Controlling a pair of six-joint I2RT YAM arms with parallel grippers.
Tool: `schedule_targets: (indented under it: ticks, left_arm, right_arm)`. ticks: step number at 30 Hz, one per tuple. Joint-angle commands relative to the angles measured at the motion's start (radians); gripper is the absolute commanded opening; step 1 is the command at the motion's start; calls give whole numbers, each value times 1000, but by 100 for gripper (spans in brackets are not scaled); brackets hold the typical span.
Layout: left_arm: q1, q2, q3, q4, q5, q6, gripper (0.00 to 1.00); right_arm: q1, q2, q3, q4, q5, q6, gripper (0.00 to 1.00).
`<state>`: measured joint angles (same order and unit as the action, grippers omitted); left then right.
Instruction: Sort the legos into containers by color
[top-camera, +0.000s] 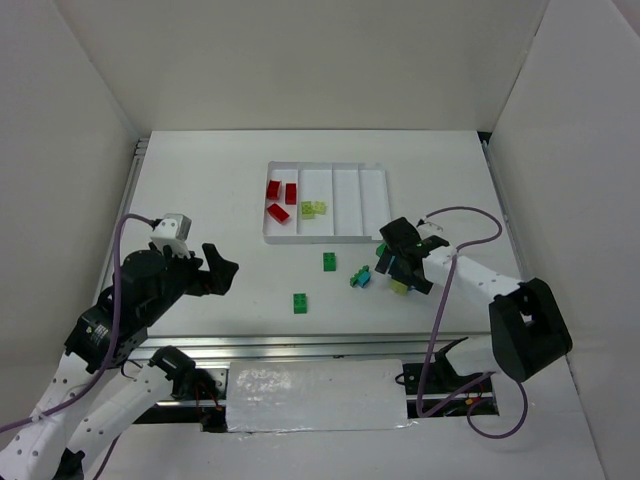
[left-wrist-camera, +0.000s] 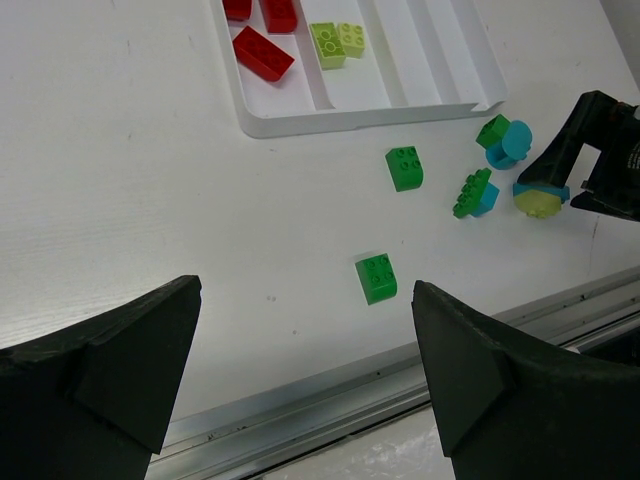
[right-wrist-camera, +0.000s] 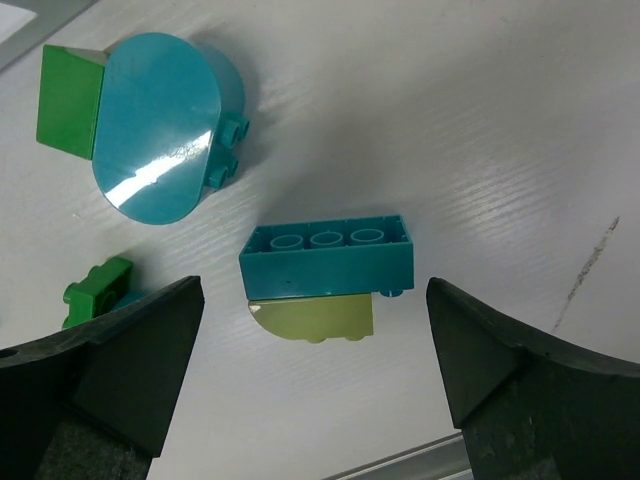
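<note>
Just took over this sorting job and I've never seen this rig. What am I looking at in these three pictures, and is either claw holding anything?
Two robot arms are bolted at the table's near edge. One picture looks down from above. The other two come from a camera on each wrist, and the dark wedges are that arm's own fingers. The white tray holds red bricks in its leftmost compartment and yellow-green bricks in the next. Two green bricks and a cyan-and-green cluster lie loose on the table. The left gripper is open, holding nothing. The right gripper is open around a cyan brick, not gripping it.
</note>
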<state>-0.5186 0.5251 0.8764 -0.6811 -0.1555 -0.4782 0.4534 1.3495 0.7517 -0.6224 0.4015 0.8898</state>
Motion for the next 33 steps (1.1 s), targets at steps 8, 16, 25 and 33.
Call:
schedule_targets:
  ticks: [8,16,25,33]
  left_arm:
    - [-15,-22,-5,22,-22,-17,99]
    - [-18,-20,-4,23,-21,-17,100]
    - [-23,-19,-4,26,-12,-14,99]
    - [-21,58,-8,115,160,-114,100]
  right_arm:
    - [-59,96,37,19,-99,-68,97]
    - [-78,88,23,52,-145,-109,72]
    - [-61,-13,-23,92,-204,-166,26]
    - [305,-271,37,69,-76,-285,15]
